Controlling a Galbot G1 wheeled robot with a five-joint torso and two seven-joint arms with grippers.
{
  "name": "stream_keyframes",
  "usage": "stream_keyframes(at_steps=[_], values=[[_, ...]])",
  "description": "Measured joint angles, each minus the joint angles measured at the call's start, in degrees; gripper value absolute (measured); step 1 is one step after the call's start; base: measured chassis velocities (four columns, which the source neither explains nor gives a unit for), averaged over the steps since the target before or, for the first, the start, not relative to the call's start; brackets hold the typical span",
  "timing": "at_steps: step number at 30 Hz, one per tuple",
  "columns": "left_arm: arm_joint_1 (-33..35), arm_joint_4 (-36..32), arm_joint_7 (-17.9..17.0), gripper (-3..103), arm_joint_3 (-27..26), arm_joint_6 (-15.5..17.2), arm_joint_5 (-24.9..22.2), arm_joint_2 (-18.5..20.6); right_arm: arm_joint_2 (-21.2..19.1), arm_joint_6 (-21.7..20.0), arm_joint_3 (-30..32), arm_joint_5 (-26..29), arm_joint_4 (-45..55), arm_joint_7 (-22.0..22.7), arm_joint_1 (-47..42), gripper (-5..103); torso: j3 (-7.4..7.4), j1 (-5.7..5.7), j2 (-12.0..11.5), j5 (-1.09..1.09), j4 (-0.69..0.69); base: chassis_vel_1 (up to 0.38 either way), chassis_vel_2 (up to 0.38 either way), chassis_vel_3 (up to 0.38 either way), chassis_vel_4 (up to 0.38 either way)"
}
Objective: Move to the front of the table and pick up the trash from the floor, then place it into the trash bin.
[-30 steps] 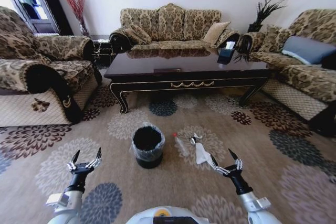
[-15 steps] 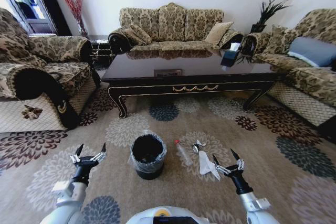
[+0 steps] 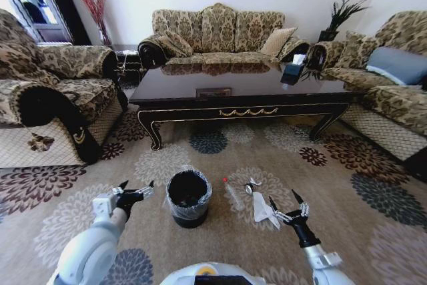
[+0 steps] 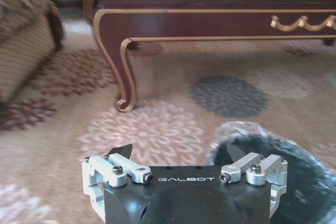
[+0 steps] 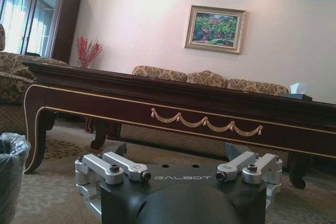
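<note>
The table (image 3: 240,95) is set across the frame's upper middle, with sofas (image 3: 217,31) placed behind and at both edges. Below it, at centre, the trash bin (image 3: 188,197) is stood on the floor (image 3: 373,231), and the trash (image 3: 261,209) is scattered just to its right.

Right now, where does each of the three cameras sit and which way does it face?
Head view: on the head, looking forward and down at the trash bin, trash and table; both arms show.
Left wrist view: on the left arm, over its open left end effector, facing the bin and a table leg.
Right wrist view: low behind the open right end effector, facing the table front.
All three share the table.
</note>
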Motion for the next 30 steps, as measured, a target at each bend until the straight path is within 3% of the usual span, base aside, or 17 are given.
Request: stream_keyframes(at_steps=[6, 10, 15, 23, 30], values=[[-7.0, 5.4, -1.5, 100, 6.5, 1.1, -5.6, 4.0, 0.7, 0.1, -0.2, -0.9, -0.1, 0.0, -0.7, 100, 0.00, 0.00, 0.0, 0.01, 0.00, 0.000, 0.000, 0.000, 0.000], [-12.6, 10.9, -4.9, 100, 11.5, 1.6, -9.7, 5.6, 0.6, 0.0, 0.0, -0.8, -0.2, 0.1, -0.3, 100, 0.01, 0.00, 0.0, 0.00, -0.02, 0.000, 0.000, 0.000, 0.000], [-14.9, 15.2, -5.7, 100, 13.5, 1.6, -12.8, 4.8, 0.0, -0.8, -0.8, -0.7, -0.4, 0.3, 0.7, 100, 0.00, 0.00, 0.0, 0.00, 0.03, 0.000, 0.000, 0.000, 0.000], [-19.5, 19.8, -7.4, 100, 18.3, 1.4, -16.1, 3.0, 0.0, -1.1, -0.9, -0.8, -0.4, 0.5, 0.7, 100, 0.00, 0.00, 0.0, 0.01, -0.01, 0.000, 0.000, 0.000, 0.000], [-21.7, 22.9, -10.5, 100, 21.0, 1.2, -19.4, 1.2, -0.3, -1.2, -0.4, -0.7, -0.3, 0.9, 0.2, 100, 0.00, 0.00, 0.0, 0.01, -0.01, 0.000, 0.000, 0.000, 0.000]])
